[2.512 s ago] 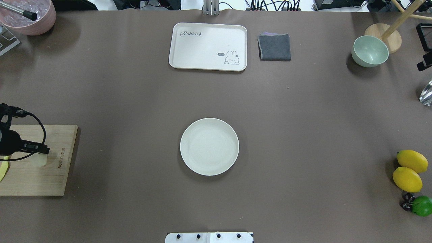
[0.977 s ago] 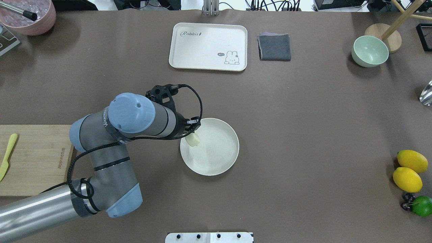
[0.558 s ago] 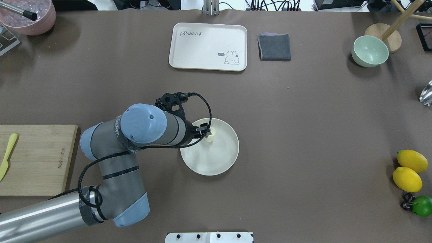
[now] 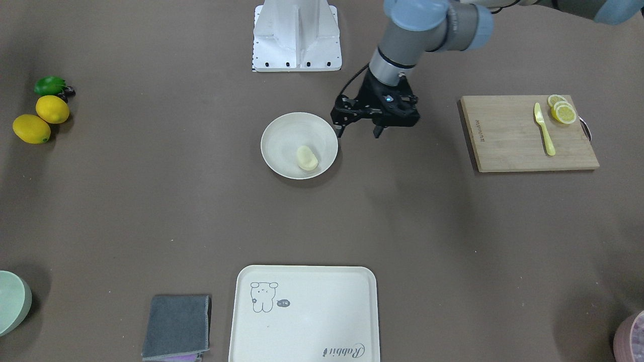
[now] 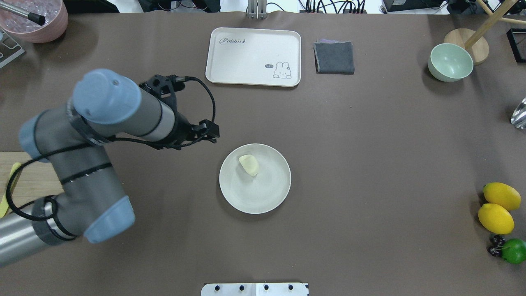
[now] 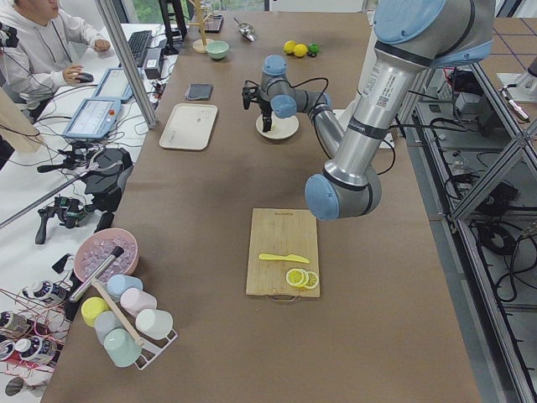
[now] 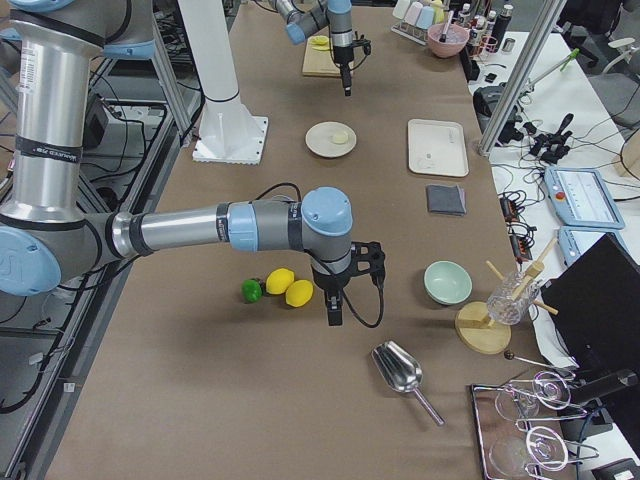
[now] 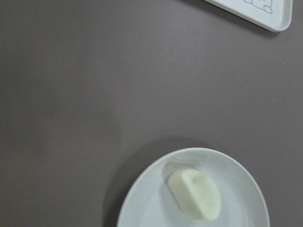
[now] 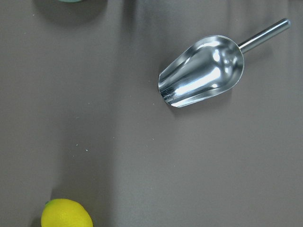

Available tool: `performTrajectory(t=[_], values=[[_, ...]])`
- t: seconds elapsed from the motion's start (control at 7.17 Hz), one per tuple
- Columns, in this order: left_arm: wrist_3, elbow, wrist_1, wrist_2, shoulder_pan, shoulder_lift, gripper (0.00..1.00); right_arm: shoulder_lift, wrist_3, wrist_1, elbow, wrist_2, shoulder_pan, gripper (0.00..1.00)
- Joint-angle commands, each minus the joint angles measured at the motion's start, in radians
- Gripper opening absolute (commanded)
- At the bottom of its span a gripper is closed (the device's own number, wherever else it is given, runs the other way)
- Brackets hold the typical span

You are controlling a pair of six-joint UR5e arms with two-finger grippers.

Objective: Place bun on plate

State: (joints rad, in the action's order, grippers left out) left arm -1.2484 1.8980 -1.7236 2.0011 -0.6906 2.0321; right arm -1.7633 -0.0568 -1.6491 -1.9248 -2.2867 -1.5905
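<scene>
The pale cream bun (image 5: 249,165) lies on its side in the round cream-white plate (image 5: 271,201), in the plate's far-left part. It also shows in the front view, bun (image 4: 307,158) on plate (image 4: 282,146), and in the left wrist view, bun (image 8: 195,195) on plate (image 8: 142,203). My left gripper (image 4: 358,131) hangs open and empty above the table, just outside the plate's rim. From overhead the left gripper (image 5: 204,132) is left of and beyond the plate. My right gripper (image 7: 333,310) hovers by the lemons; it is empty, but I cannot tell whether it is open or closed.
A rectangular cream tray (image 5: 252,55) and a grey cloth (image 5: 334,57) lie at the far side. A green bowl (image 5: 450,62) is far right. Two lemons (image 5: 501,196) and a lime (image 5: 513,250) sit at the right edge. A cutting board (image 4: 508,136) holds a knife (image 4: 543,129). A metal scoop (image 9: 201,71) lies nearby.
The left gripper carried the bun from the cutting board to the plate, let it go there, then rose and drew back to the left. The bun now rests free on the plate.
</scene>
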Motion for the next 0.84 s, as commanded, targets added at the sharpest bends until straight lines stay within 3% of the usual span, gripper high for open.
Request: performTrajectory(t=[0.0, 0.28, 0.7], values=[[0.427, 0.053, 0.114, 0.219, -0.293, -0.171, 0.97, -0.028, -0.001, 0.002, 0.009, 0.0, -0.002, 1.0], [0.924, 0.029, 0.177, 0.255, -0.549, -0.378, 0.97, -0.059, -0.002, 0.002, 0.013, 0.0, -0.013, 1.0], [1.615, -0.185, 0.382, 0.255, -0.949, -0.397, 0.97, -0.062, -0.002, 0.002, 0.03, -0.002, -0.017, 1.0]])
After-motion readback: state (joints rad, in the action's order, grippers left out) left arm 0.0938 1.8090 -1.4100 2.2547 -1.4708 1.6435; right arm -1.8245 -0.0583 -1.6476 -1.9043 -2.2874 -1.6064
